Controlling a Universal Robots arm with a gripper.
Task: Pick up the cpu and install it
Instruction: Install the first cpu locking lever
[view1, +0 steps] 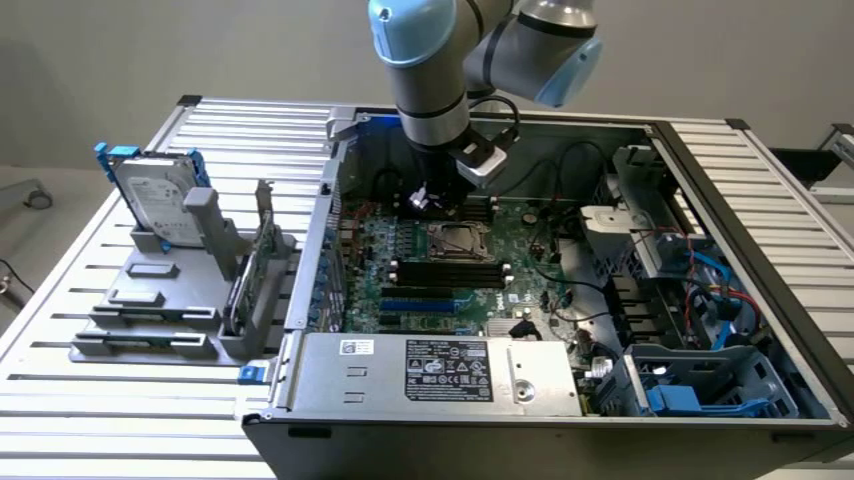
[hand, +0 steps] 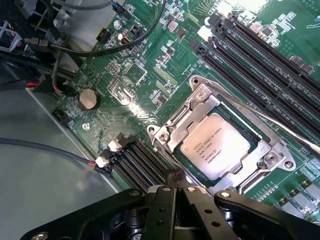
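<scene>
The cpu (hand: 220, 145) is a silvery square chip with printed text, lying flat inside the metal-framed socket (hand: 197, 100) of the green motherboard (hand: 145, 60). The frame's tabs overlap the chip's edges, and a thin lever rod (hand: 270, 117) runs along one side. My gripper (hand: 176, 186) hangs just off the socket's edge above the board, its two black fingers pressed together with nothing between them. In the exterior view the gripper (view1: 430, 197) hovers inside the open computer case, just beyond the socket (view1: 455, 240).
Black memory slots (hand: 260, 55) flank the socket, and a coin battery (hand: 88, 98) and black cables (hand: 125, 45) lie nearby. The case walls (view1: 747, 250) surround the board. A silver hard drive in a blue bracket (view1: 158, 200) stands on a grey rack at the exterior view's left.
</scene>
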